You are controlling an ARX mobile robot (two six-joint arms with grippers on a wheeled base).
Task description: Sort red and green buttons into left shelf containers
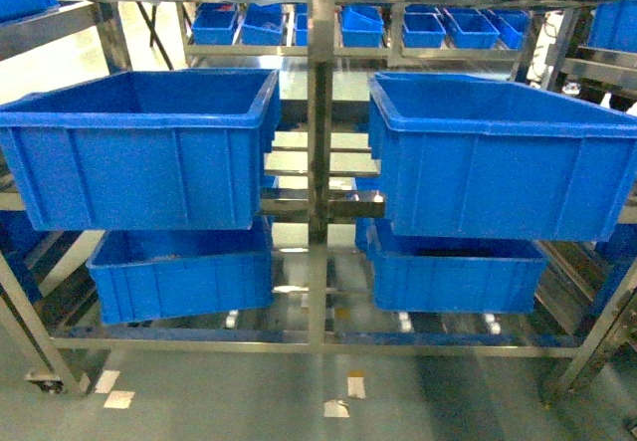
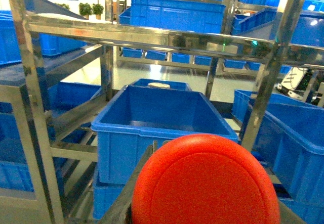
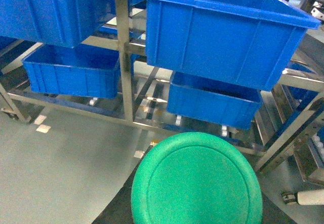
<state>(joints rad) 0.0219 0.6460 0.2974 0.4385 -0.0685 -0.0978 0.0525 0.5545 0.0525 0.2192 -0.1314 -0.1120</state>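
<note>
Where the left wrist camera looks out, a round red button cap (image 2: 205,181), smooth, matte and shallowly domed with a faint raised ring near its edge, fills the bottom of the frame right under the lens, and whether the left gripper's jaws are closed on it cannot be told, since no fingers show. Beyond it stands a large deep blue plastic bin (image 2: 162,128) with a thick folded rim, resting on the rails of the bare stainless-steel shelf (image 2: 152,36), its inside showing only bare blue floor. From the right wrist camera a round green button cap (image 3: 196,181) of the same shape, a flat disc with a raised rim line, sits equally close at the bottom edge over a dark body; the right gripper's state likewise cannot be told. The head camera shows neither gripper nor button, only the rack with an upper left bin (image 1: 139,142) and upper right bin (image 1: 498,157) either side of the central steel post (image 1: 320,112), and two lower bins beneath them, above a grey floor (image 1: 199,401) with scraps of pale tape.
</note>
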